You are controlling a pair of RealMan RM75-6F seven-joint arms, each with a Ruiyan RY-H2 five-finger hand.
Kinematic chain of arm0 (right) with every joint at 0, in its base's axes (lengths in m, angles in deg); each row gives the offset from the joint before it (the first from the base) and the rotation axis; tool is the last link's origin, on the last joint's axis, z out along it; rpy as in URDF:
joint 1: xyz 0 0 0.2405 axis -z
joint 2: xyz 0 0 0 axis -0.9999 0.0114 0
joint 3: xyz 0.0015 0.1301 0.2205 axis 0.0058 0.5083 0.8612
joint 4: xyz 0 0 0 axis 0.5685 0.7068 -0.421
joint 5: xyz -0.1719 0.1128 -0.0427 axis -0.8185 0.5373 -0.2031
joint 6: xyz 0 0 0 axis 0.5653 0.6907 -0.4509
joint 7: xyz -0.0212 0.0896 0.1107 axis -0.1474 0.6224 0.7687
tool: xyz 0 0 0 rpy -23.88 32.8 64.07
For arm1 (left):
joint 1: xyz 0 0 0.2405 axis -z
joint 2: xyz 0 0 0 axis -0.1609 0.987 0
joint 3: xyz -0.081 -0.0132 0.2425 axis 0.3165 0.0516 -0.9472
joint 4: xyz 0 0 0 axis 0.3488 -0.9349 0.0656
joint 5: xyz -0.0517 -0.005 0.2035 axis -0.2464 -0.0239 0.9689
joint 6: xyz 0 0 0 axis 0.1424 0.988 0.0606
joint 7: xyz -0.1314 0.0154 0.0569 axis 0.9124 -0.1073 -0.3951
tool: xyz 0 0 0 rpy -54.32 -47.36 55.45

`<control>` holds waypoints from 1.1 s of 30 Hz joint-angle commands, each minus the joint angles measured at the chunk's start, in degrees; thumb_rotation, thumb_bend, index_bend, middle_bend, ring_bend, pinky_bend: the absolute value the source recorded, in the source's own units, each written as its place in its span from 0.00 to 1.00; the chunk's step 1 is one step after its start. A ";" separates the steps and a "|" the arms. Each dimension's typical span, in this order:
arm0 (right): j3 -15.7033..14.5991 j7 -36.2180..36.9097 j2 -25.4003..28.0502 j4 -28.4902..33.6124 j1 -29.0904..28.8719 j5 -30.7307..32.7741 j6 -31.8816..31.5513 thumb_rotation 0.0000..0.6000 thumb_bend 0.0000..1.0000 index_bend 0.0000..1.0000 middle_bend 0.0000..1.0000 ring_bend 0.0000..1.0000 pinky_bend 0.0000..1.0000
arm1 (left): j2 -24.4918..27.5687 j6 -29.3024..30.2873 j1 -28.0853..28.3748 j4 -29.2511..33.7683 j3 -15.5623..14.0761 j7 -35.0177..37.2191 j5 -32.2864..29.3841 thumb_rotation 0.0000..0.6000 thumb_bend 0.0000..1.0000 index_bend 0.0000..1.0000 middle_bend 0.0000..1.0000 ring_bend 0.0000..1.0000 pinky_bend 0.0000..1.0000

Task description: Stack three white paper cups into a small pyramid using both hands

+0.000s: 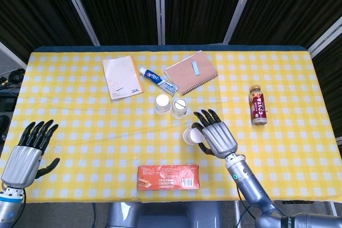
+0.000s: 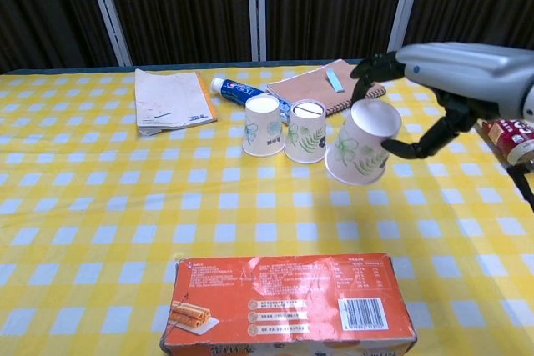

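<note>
We see the right hand with its fingers grasping a tilted paper cup, clear of the desk, beside 2 upturned cups. Only the head view shows the left hand, released, fingers spread.

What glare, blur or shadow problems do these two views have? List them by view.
Head view: even light, sharp, soft short shadows under the two standing cups; dark curtains lose detail. Chest view: right hand and lifted cup near the lens, slightly soft; snack box cropped at the bottom; no strong glare.
</note>
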 commanded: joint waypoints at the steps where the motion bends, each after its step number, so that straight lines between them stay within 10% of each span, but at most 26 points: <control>1: 2.54 -1.39 0.09 0.93 -2.41 2.07 0.36 1.00 0.33 0.40 0.09 0.00 0.00 | -0.02 -0.76 0.22 -0.17 0.38 0.20 -0.65 1.00 0.25 0.00 0.00 0.00 0.00; 19: 12.86 -4.30 -7.13 -11.57 -19.70 20.01 7.13 1.00 0.33 0.42 0.09 0.00 0.00 | 1.00 -6.84 2.24 -1.31 2.54 4.14 -5.76 1.00 0.25 0.00 0.00 0.00 0.00; 33: 11.87 -2.18 -10.20 -24.79 -26.59 25.71 11.00 1.00 0.33 0.42 0.10 0.00 0.00 | 1.44 -9.76 3.32 -1.71 3.27 5.08 -7.67 1.00 0.25 0.00 0.00 0.00 0.00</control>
